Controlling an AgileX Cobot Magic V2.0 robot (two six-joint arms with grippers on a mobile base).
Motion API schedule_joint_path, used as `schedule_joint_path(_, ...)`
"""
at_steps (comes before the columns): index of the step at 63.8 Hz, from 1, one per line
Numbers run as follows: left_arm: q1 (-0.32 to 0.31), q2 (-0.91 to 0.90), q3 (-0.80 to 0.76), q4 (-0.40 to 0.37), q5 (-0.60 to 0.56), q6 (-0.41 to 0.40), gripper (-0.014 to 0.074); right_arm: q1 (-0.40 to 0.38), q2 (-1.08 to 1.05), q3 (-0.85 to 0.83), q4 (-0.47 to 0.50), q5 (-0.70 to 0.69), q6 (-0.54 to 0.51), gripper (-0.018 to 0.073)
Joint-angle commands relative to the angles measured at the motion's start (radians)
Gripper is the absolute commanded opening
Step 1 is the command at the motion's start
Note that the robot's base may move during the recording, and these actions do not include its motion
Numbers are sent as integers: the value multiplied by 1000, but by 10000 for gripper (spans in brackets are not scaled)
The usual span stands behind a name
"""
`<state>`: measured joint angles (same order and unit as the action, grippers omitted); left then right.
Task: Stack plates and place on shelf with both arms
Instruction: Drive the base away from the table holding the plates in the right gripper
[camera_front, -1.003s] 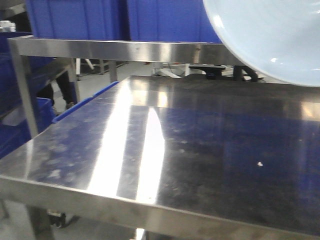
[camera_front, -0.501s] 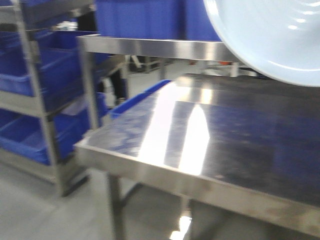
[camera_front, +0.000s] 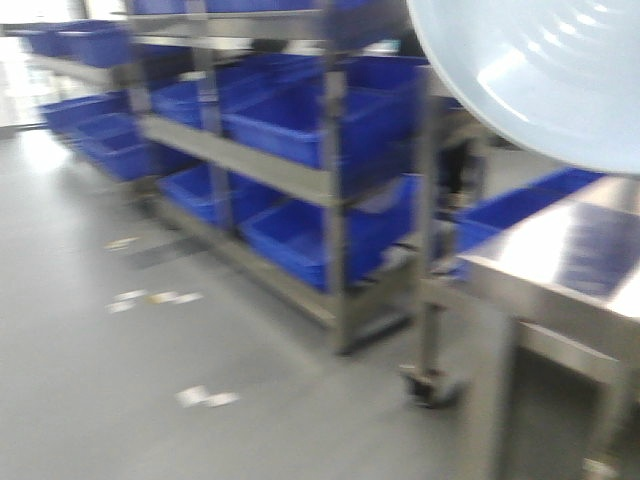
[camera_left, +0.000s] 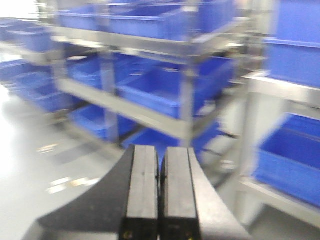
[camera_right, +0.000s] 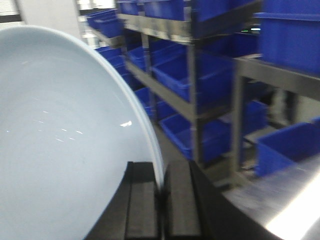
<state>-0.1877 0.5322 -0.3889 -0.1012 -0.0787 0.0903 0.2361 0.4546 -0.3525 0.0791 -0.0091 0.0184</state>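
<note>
My right gripper (camera_right: 161, 172) is clenched on the rim of a plate (camera_right: 60, 140): the two dark fingers (camera_right: 142, 200) stand on either side of the thin edge, one against the inner face and one against the back. The plate is pale bluish-white and glossy, with faint rings, and it stands steeply tilted, almost on edge, filling the left half of my right wrist view. I cannot tell whether a second plate is nested against it. In the front view the same plate (camera_front: 540, 70) hangs in the air at the upper right, cut off by the edge of the frame. The shiny steel desk (camera_front: 560, 260) sits lower down at the right, and the plate is not resting on it. My left gripper (camera_left: 161, 155) is shut with nothing in it, its flat pads (camera_left: 142, 185) pressed together along their length. Beyond both grippers stands a metal rack (camera_front: 335, 180) loaded with blue bins (camera_front: 300, 120) on several levels. More bins sit on further shelving to the left and right. A castor (camera_front: 432, 385) rests on the grey floor (camera_front: 100, 420) by the desk leg, near a few pale scraps (camera_front: 205, 397). All three views are blurred, so finer detail is lost.
</note>
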Motion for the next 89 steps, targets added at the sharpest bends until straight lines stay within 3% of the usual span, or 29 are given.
schedule_joint_path(1,0,4,-30,-3,-90,-9,80,-5,0,-31,5,-100,0,48)
schedule_joint_path(89,0,4,-30,-3,-90,-9,80,-5,0,-31,5,-100,0,48)
